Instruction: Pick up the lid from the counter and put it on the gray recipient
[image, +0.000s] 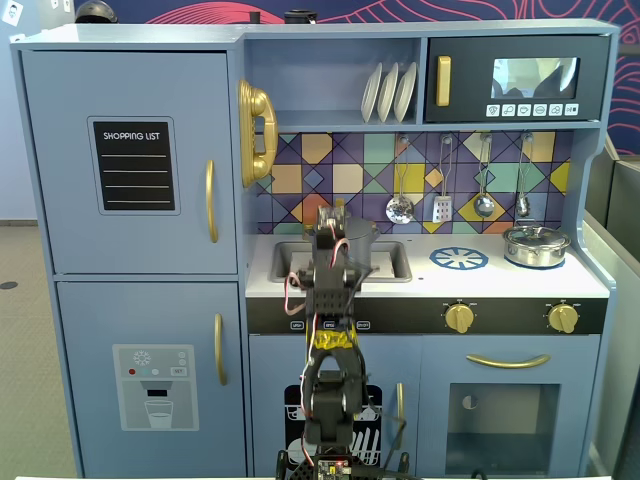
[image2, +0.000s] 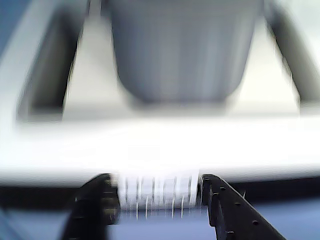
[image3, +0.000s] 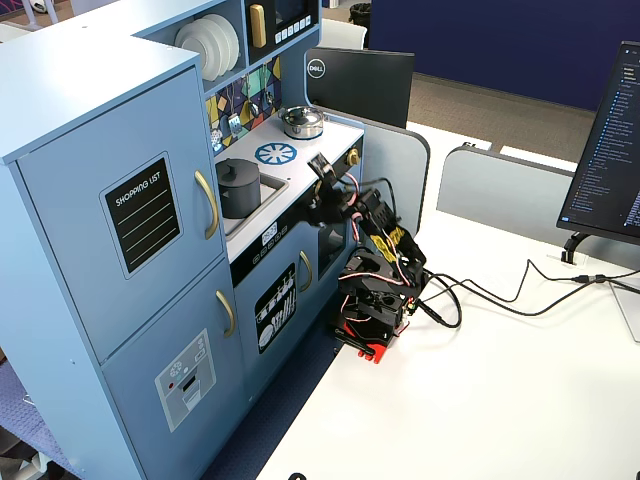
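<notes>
Pale gray-blue toy-kitchen surface (image3: 330, 138) is carrying the matte dark-gray cylindrical pot (image3: 238, 190) in its sink recess, the flat dark-gray knobbed lid (image3: 233, 166) seemingly sitting on it, while the black fingers (image2: 227, 212) are gaping empty, so any pull-back should be going straight, clear of the pot.

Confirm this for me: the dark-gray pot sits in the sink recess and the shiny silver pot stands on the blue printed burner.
Both details are right. In a fixed view, the shiny silver pot stands on the right-hand blue printed burner; the other burner carries nothing. The dark-gray pot does sit in the sink recess.
</notes>
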